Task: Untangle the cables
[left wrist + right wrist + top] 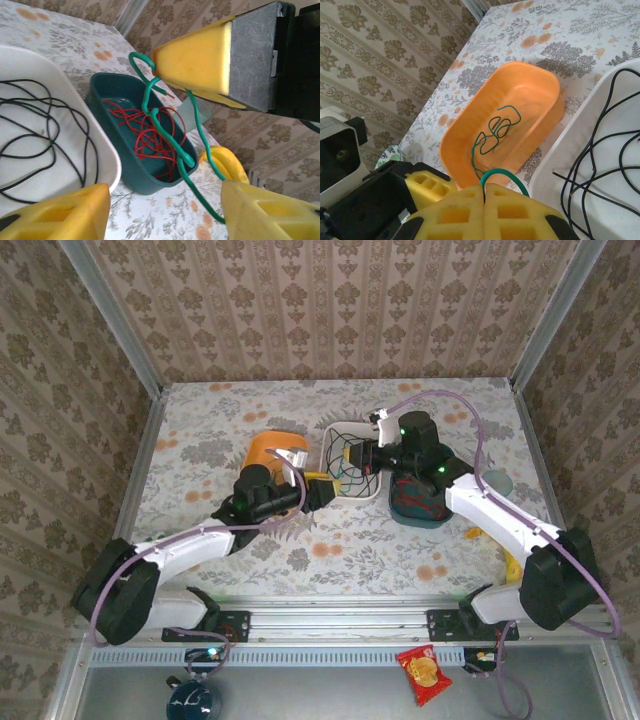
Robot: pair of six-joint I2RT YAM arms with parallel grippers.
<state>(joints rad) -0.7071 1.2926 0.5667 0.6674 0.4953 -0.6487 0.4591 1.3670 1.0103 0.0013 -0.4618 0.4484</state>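
My right gripper (484, 194) is shut on a green cable (503, 173) that loops out just above its yellow pads. In the left wrist view that green cable (197, 114) hangs from the right gripper (159, 65) in loose bends and runs down between the fingers of my left gripper (162, 200), close to the right finger (270, 210). The left jaws stand apart and do not clamp it. Red cables (145, 135) lie tangled in a teal bowl (112, 150). Black cables (45, 135) lie in a white tray (107, 155). A thinner green cable (495, 130) lies coiled in an orange bowl (470, 150).
From above, the orange bowl (262, 448), white tray (328, 435) and teal bowl (415, 515) sit in a row mid-table, with both grippers (322, 490) (360, 455) over the tray. A yellow object (510, 560) lies at the right. Patterned walls enclose the table.
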